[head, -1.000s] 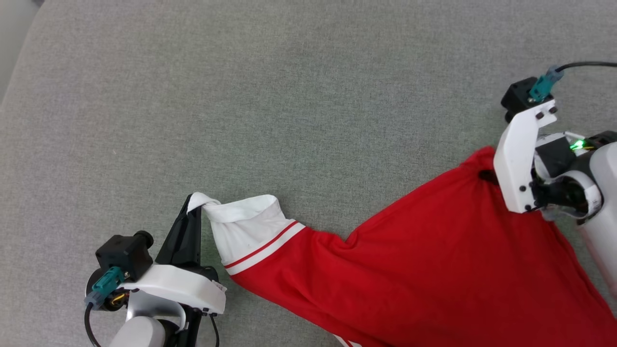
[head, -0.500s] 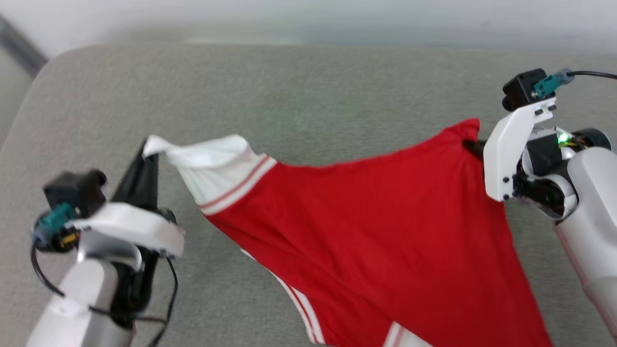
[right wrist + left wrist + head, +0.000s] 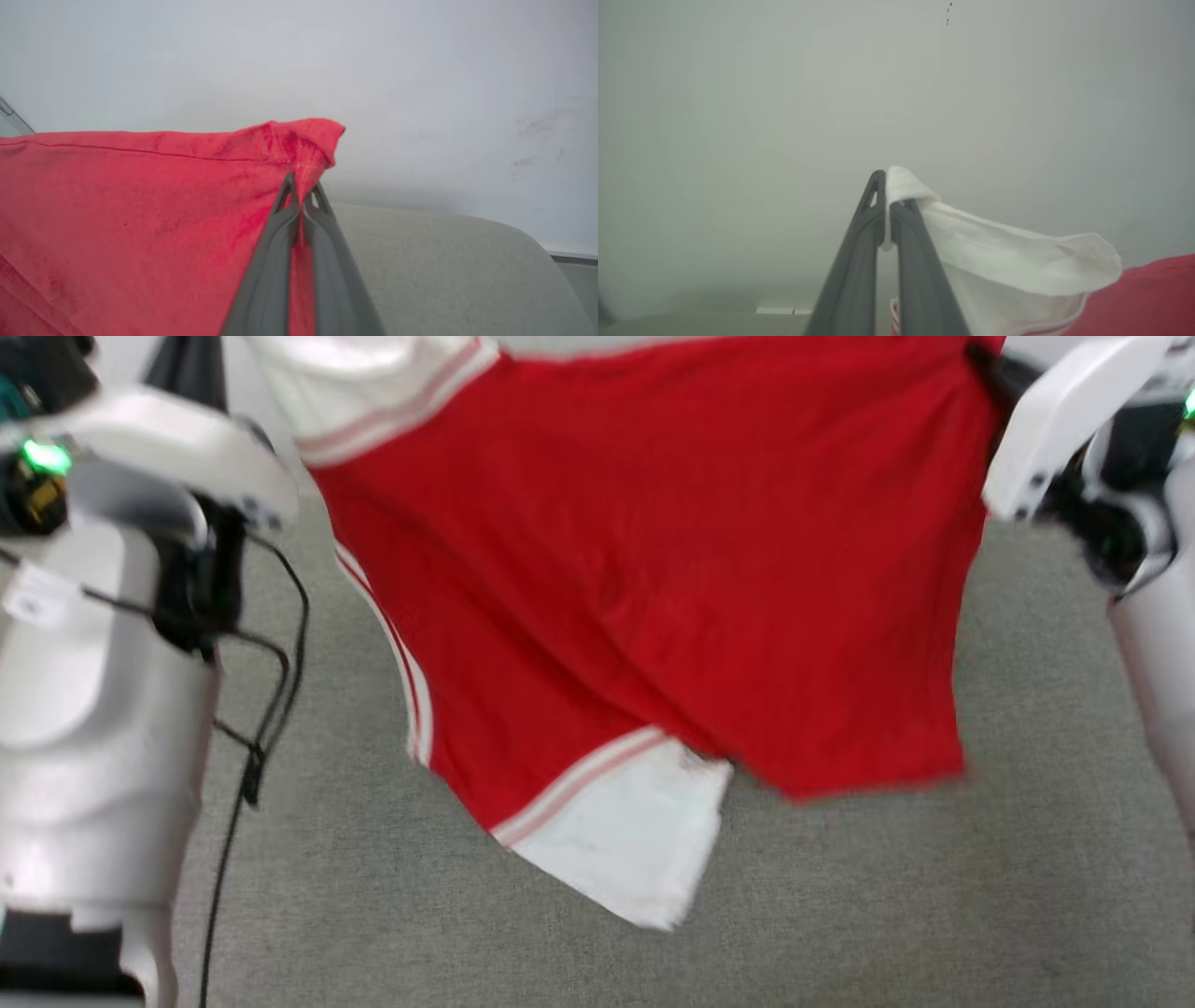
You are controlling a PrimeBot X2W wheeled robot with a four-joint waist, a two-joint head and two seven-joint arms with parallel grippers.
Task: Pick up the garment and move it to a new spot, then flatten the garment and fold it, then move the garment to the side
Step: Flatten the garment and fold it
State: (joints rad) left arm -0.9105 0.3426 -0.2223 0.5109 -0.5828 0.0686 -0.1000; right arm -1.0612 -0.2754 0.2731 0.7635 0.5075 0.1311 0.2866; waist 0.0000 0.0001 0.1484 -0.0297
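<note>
**Red jersey strung between two clamped grippers above a grey cushion**

A grey fabric cushion spreads across the lower part of the head view, with a pale wall behind it in both wrist views. The garment hangs in the air over the cushion as a broad red sheet, stretched from upper left to upper right and drooping to a point low in the middle. The head view is blurred, so its lowest edge appears to hang clear of the cushion, but contact cannot be ruled out.

The pale left forearm rises along the left edge and the right forearm along the right edge. A white lower sleeve end, bordered by red stripes, dangles at the bottom of the garment.

The left gripper has its two dark fingers pressed together on a bunched fold of the white upper sleeve end, which drapes off to that view's right. The right gripper pinches a red corner of the garment, and the fabric puckers into a small peak above its fingertips.

A thin black cable loops down beside the left forearm.
</note>
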